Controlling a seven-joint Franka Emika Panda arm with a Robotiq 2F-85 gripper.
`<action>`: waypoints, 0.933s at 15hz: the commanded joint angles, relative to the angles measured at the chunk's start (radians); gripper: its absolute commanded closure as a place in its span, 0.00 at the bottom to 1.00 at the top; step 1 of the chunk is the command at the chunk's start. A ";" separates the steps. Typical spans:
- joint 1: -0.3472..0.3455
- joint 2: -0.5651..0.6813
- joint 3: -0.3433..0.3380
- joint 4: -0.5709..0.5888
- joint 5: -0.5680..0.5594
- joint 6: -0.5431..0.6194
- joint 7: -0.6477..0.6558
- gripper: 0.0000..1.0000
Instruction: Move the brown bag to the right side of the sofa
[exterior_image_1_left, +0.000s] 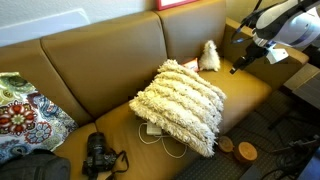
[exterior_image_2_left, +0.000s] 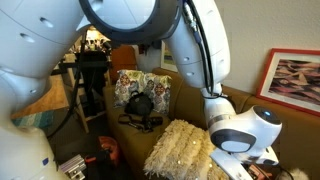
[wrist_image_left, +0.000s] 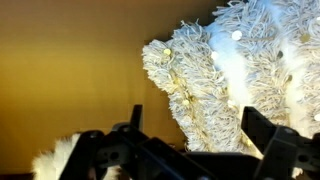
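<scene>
Tan leather sofa, smooth, glossy (wide seat)

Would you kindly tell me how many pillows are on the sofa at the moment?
2. The shaggy cream pillow lies mid-seat on the sofa; the patterned pillow rests at one end, near the black camera. Others may be hidden outside the frames.

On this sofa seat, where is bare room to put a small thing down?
The sofa seat is bare between the patterned cushion and the shaggy pillow, behind the camera. A narrower patch lies in front of the white toy, beside that pillow. The front edge is crowded.
</scene>
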 joint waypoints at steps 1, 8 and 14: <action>-0.067 -0.080 0.079 -0.122 0.021 0.104 -0.067 0.00; -0.186 -0.157 0.215 -0.254 0.013 0.213 -0.112 0.00; -0.143 -0.112 0.180 -0.184 -0.015 0.178 -0.056 0.00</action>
